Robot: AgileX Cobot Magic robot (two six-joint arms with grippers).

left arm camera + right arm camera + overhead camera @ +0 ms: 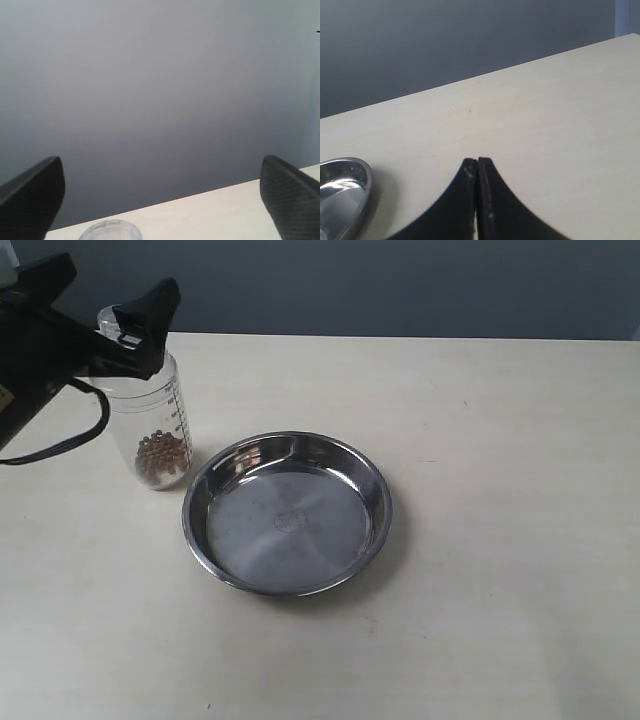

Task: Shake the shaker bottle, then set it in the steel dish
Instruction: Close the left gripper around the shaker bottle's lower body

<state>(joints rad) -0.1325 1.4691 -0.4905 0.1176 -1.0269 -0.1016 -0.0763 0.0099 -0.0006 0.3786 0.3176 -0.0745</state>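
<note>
The shaker bottle (160, 430) stands upright on the table, just left of the steel dish (287, 512). It is clear plastic with printed marks and brown grains at its bottom. My left gripper (135, 335) is at the bottle's top with its black fingers (35, 197) spread wide, open and not touching it. In the left wrist view the round cap (111, 231) shows low between the fingers. The dish holds nothing. My right gripper (478, 162) is shut on nothing, over bare table, with the dish rim (342, 192) off to one side. It is out of the exterior view.
The pale table (500, 440) runs back to a dark grey wall (400, 285). A black cable (70, 435) hangs from the left arm beside the bottle.
</note>
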